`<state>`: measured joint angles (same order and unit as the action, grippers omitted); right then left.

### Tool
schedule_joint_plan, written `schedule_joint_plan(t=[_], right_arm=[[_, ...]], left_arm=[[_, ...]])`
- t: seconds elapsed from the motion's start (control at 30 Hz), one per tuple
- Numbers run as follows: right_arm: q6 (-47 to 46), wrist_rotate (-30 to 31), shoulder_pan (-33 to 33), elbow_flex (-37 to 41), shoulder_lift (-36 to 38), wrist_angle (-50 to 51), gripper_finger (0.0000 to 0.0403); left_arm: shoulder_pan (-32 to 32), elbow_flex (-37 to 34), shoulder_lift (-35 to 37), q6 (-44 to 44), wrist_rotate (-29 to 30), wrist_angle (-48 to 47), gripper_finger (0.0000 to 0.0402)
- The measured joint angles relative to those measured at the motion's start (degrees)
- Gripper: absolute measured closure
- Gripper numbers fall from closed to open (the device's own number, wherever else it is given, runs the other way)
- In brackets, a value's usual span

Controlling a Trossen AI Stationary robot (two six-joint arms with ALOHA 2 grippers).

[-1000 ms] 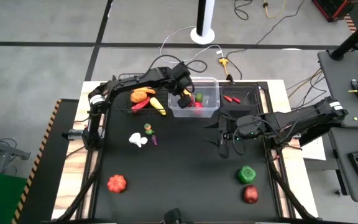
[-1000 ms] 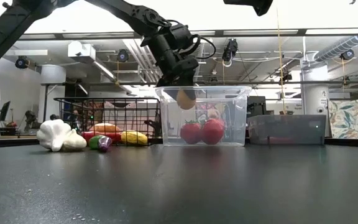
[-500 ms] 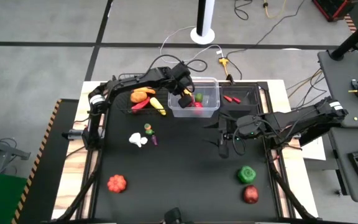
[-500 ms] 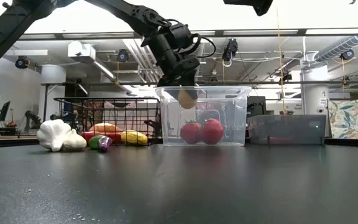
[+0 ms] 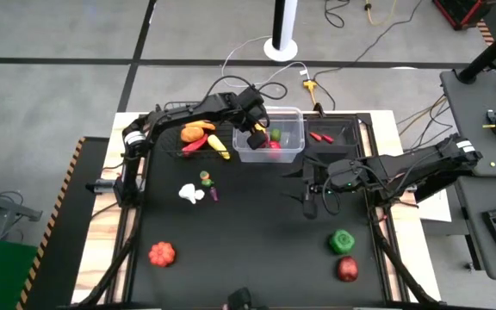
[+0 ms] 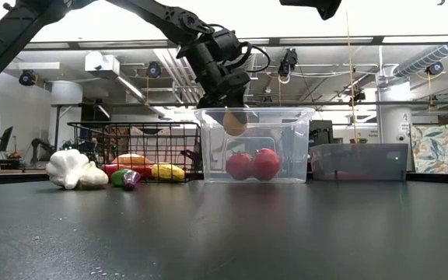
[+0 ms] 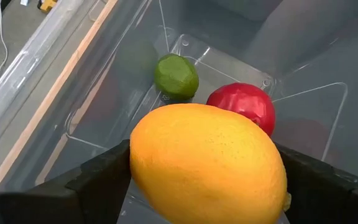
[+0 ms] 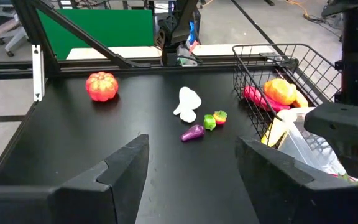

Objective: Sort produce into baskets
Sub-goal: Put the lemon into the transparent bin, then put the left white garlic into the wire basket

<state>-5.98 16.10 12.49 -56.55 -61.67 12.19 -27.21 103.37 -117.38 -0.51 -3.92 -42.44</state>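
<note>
An orange lemon-shaped fruit with a pitted skin sits between dark fingers. In the clear bin lie a green lime and a red fruit, perhaps a tomato. The wire basket is black. On the black table rest an orange pumpkin, white garlic and a purple eggplant.

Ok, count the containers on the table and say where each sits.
3, in a row along the far edge: the black wire basket on the left, the clear plastic bin in the middle, the low dark tray on the right. None looks hidden.
</note>
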Motion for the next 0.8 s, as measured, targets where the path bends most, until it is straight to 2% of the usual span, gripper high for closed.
schedule_joint_plan(t=[0.13, 0.37, 0.57, 0.7, 0.8], right_arm=[[0.00, 0.00, 0.00, 0.00, 0.00, 0.00, 0.0174], [0.01, -0.01, 0.00, 0.00, 0.00, 0.23, 0.0174], [-0.40, -0.01, 0.00, 0.00, 0.00, 1.22, 0.0174], [-0.89, -0.02, 0.00, 0.00, 0.00, 1.72, 0.0174], [-1.89, -0.01, 0.00, 0.00, 0.00, 2.60, 0.0174]], left_arm=[[0.01, 0.00, 0.00, 0.09, -0.04, 0.00, 0.0058], [0.01, 0.00, 0.00, 0.76, -0.05, 0.01, 0.0006], [-0.05, -0.02, 0.42, -0.70, 0.07, 0.24, 0.0021], [0.07, -0.02, 2.12, -1.09, -3.00, 0.11, 0.0026], [1.16, -0.02, 4.14, -1.09, -3.19, -0.75, 0.0027]])
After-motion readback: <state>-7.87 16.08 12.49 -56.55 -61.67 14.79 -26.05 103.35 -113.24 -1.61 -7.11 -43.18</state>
